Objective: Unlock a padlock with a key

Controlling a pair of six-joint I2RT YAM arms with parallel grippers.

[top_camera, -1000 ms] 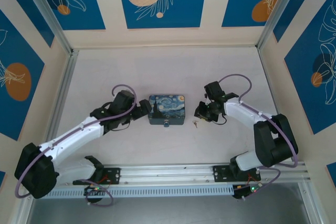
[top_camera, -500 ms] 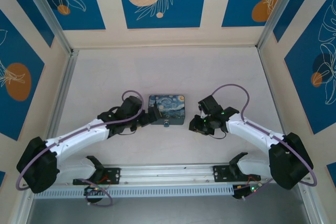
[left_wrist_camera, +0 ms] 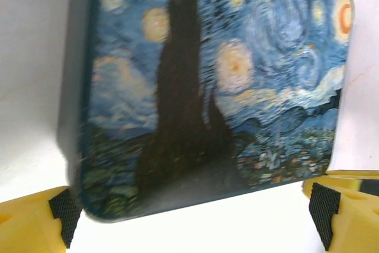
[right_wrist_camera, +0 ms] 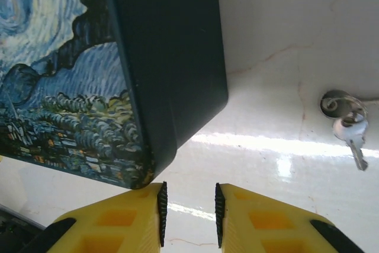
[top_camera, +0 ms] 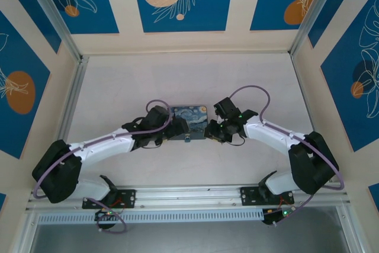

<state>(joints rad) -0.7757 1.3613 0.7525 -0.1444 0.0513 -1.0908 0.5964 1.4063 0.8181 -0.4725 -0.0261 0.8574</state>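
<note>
Key (right_wrist_camera: 350, 131), silvery, on a small ring (right_wrist_camera: 334, 103), lies flat on the white table (right_wrist_camera: 284, 39) at the right edge of my right wrist view, apart from the right claw (right_wrist_camera: 188, 205). That claw, at bottom centre, has its yellow fingers (right_wrist_camera: 118, 223) narrowly parted and grasping nothing, just beside a corner of the painted tin (right_wrist_camera: 166, 57). My left claw (left_wrist_camera: 190, 214) is fully released, one finger in each bottom corner of its frame, with the tin's edge between them. The tin's lid is on and its contents are hidden. Overhead, the padlock (top_camera: 187, 139) is a teal speck at the tin's lower edge, centre frame. The left arm (top_camera: 100, 146) and right arm (top_camera: 278, 137) reach low from the bottom corners and converge on the tin.
</note>
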